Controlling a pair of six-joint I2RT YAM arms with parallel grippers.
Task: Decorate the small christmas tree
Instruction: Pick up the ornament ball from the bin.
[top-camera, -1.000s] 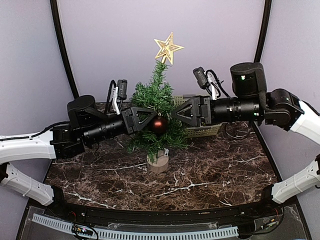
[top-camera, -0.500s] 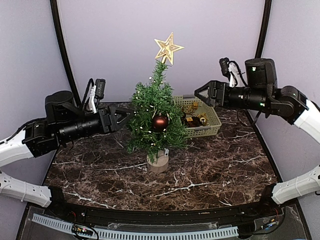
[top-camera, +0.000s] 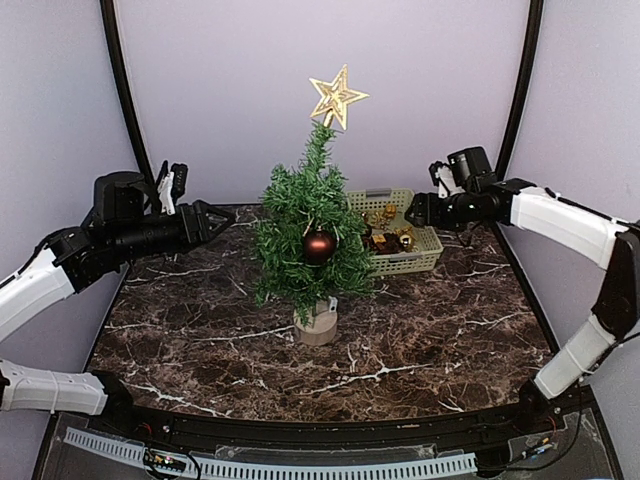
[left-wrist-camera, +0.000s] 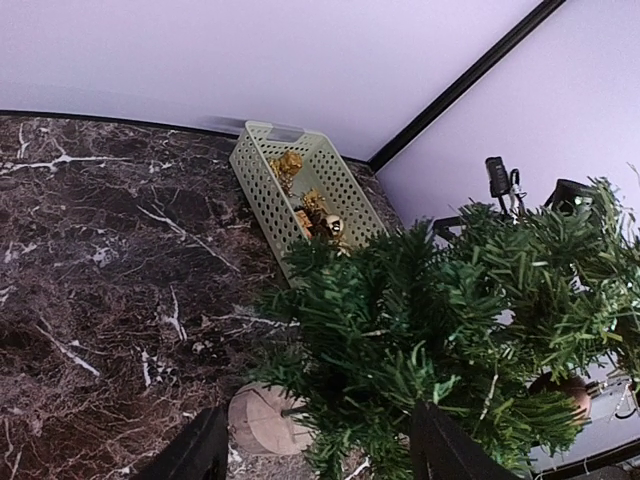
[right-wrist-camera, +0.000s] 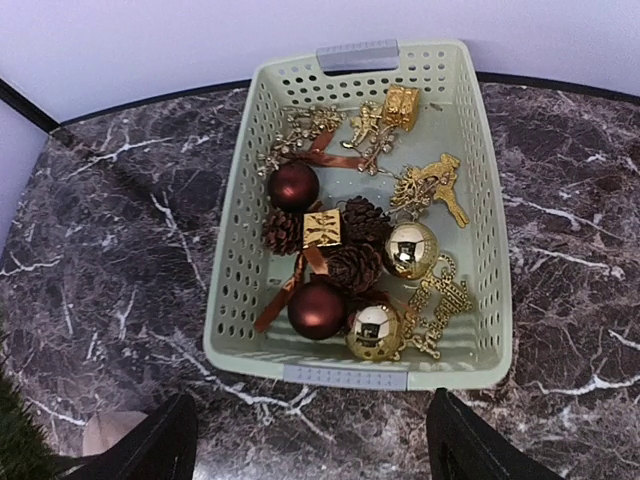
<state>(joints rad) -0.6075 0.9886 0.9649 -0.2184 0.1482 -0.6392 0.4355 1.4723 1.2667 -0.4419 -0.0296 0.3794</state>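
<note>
The small christmas tree (top-camera: 310, 215) stands mid-table on a round tan base (top-camera: 318, 326), with a gold star (top-camera: 336, 97) on top and a dark red bauble (top-camera: 319, 246) hanging at its front. My left gripper (top-camera: 215, 220) hovers to the tree's left, apart from it, open and empty. In the left wrist view the branches (left-wrist-camera: 440, 320) and base (left-wrist-camera: 265, 420) lie ahead of its spread fingers (left-wrist-camera: 195, 455). My right gripper (top-camera: 415, 210) is open and empty above the basket's near end (right-wrist-camera: 345, 375), its fingers (right-wrist-camera: 470, 440) wide apart.
The pale green basket (top-camera: 428, 262) at the back right holds red baubles (right-wrist-camera: 317, 308), gold balls (right-wrist-camera: 411, 249), pine cones (right-wrist-camera: 352, 268), small gold boxes and gold figures. Black frame posts rise at both back corners, and a purple wall stands behind.
Both arms have drawn back from the tree, the left one leftward and the right one rightward over the basket. The left gripper has opened. The red bauble stays hanging on the tree.
</note>
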